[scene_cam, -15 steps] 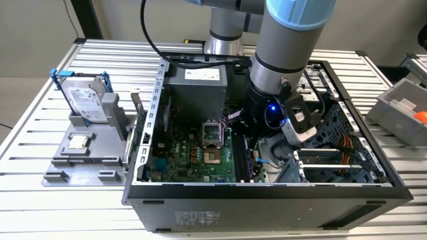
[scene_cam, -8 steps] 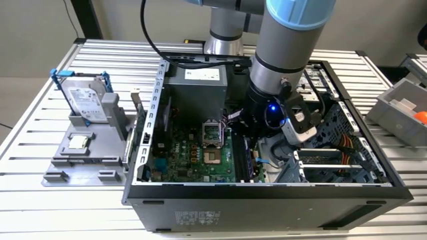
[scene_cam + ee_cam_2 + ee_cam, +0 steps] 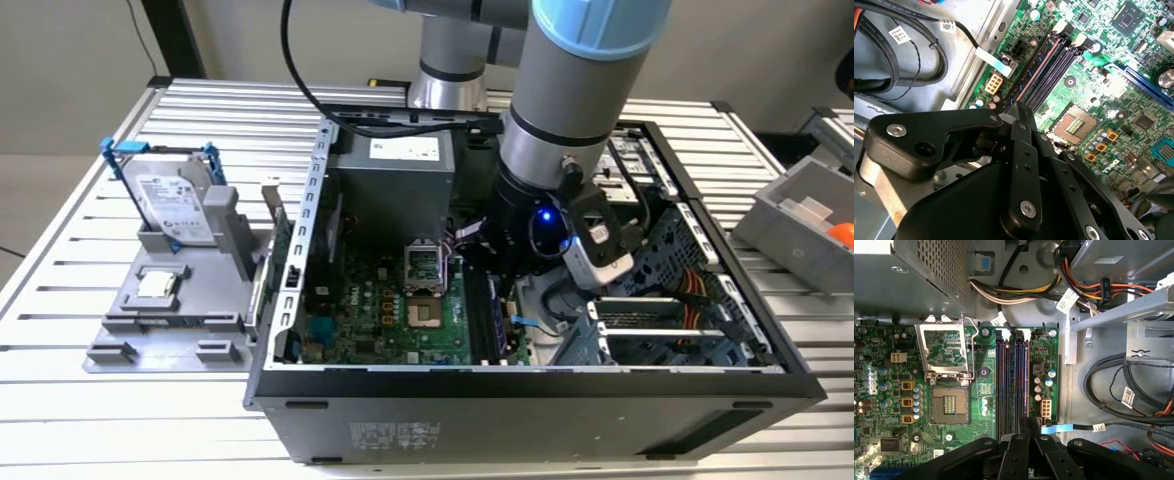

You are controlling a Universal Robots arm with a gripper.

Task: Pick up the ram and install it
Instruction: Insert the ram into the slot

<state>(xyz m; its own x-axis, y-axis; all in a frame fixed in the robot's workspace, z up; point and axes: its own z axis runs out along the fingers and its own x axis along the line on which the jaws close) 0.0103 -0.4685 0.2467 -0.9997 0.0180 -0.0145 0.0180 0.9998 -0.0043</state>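
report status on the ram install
gripper low at the end of the memory slots. ram can't be told apart from the slots. flat blue cable close beside gripper.

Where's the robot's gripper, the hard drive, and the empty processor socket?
gripper (image 3: 1026,432): first wrist view, fingertips.
hard drive (image 3: 171,203): exterior view, its labelled face.
processor socket (image 3: 949,405): first wrist view, its pin grid.

In both wrist views the tool's (image 3: 1028,426) fingertips are masked by its own black linkage, and the memory slots' (image 3: 1011,385) near ends lie beneath it.
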